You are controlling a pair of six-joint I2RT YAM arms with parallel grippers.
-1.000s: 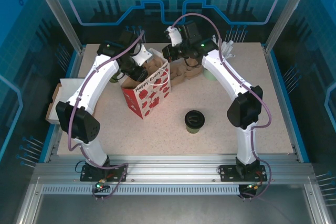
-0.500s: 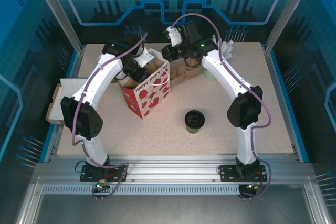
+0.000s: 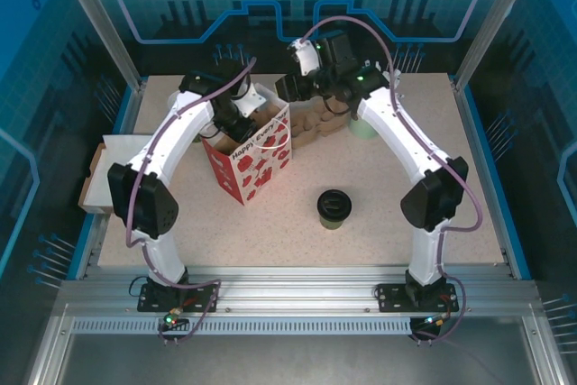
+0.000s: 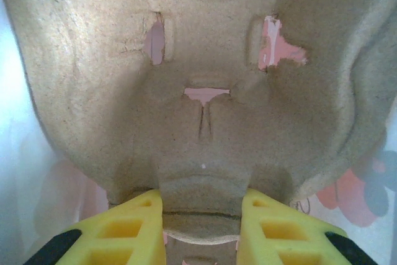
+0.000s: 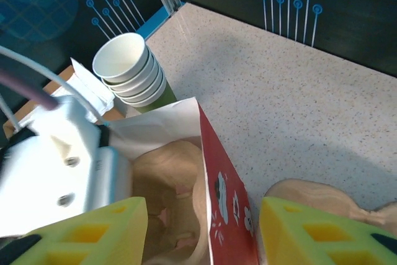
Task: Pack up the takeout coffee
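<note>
1. Takeout coffee (image 3: 334, 208) stands upright, lid on, on the table (image 3: 433, 187), well apart from both pincers and nearer the bases.
2. Right pincer (image 5: 203, 215) hovers half open and empty, with the red-and-white bag (image 3: 261, 161) rim just beneath.
3. Left pincer (image 4: 200, 206), down inside the bag, pinches the pulp carrier (image 4: 198, 91).
4. My call: seat the carrier flat and hold the bag mouth wide before anyone fetches the cup.

Red-and-white paper bag (image 3: 260, 167), pale band along its top edge printed "Happy Eve…", remaining letters unreadable
</note>
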